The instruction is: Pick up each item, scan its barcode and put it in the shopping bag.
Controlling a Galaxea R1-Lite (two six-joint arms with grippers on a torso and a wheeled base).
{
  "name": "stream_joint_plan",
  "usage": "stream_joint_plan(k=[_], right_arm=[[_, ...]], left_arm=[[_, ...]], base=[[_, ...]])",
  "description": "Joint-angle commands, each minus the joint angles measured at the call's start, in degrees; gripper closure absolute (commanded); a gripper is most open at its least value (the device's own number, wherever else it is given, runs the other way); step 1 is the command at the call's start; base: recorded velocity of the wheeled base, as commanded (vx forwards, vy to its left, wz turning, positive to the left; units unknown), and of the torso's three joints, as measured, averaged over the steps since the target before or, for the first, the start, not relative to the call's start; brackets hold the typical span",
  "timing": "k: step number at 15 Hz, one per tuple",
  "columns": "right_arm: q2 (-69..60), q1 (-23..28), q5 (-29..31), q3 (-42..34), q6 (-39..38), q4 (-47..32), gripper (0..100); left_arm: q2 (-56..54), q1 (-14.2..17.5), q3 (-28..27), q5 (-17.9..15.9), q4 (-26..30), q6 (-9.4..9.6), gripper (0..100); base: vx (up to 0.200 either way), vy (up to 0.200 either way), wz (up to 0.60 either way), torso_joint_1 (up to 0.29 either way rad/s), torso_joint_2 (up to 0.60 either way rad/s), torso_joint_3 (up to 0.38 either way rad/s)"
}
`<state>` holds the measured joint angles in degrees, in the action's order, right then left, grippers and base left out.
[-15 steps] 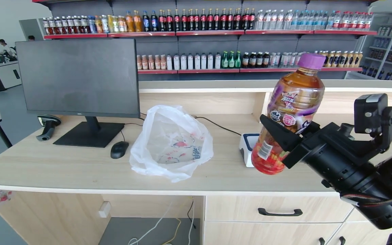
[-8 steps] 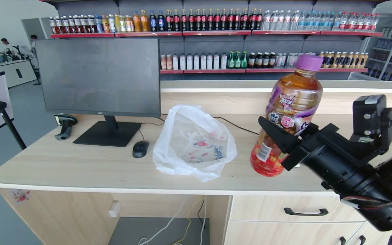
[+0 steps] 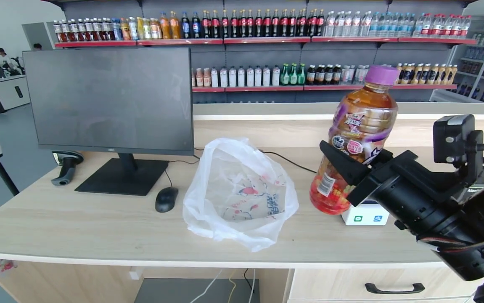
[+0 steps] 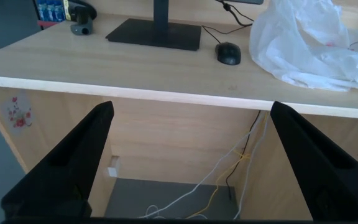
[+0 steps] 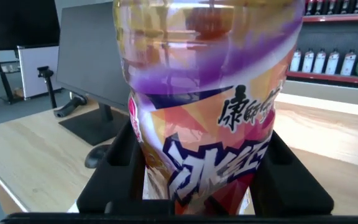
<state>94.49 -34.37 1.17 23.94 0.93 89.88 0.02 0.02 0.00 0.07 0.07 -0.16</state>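
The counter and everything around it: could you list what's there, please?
bottle: one, amber drink with purple cap, held upright above the counter's right part
shopping bag: one, white see-through plastic, middle of the counter
small white box: one, white, on the counter below the bottle
monitor: one, black, left back of the counter
mouse: one, black, between monitor stand and bag
handheld scanner: one, black and grey, left of the monitor stand
counter: one, light wood
shelves: red, full of many bottles, behind the counter
right gripper: black, shut on the bottle
left gripper: black, open, in front of the counter below its edge
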Motion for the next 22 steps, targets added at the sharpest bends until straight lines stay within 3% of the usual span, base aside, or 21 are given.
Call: stream_joint_plan(k=[1, 12, 17, 22], right_arm=[[2.37, 0.62, -0.03, 1.99, -0.05, 0.12, 100], [16.17, 4.22, -0.03, 12.36, -1.01, 0.12, 100], [17.92, 4.48, -0.03, 14.11, -1.01, 0.12, 100], [20.74, 6.59, -0.03, 16.14, -1.37, 0.12, 100]], left_arm=[[-0.02, -0.02, 0.0, 0.01, 0.01, -0.02, 0], [-0.02, -0.02, 0.0, 0.01, -0.07, -0.02, 0], [-0.02, -0.02, 0.0, 0.01, -0.07, -0.02, 0], [-0.02, -0.02, 0.0, 0.01, -0.07, -0.02, 0]], base=[[0.0, 0.0, 0.0, 0.0, 0.0, 0.0], [0.0, 0.0, 0.0, 0.0, 0.0, 0.0], [0.0, 0.0, 0.6, 0.0, 0.0, 0.001], [0.0, 0.0, 0.0, 0.0, 0.0, 0.0]])
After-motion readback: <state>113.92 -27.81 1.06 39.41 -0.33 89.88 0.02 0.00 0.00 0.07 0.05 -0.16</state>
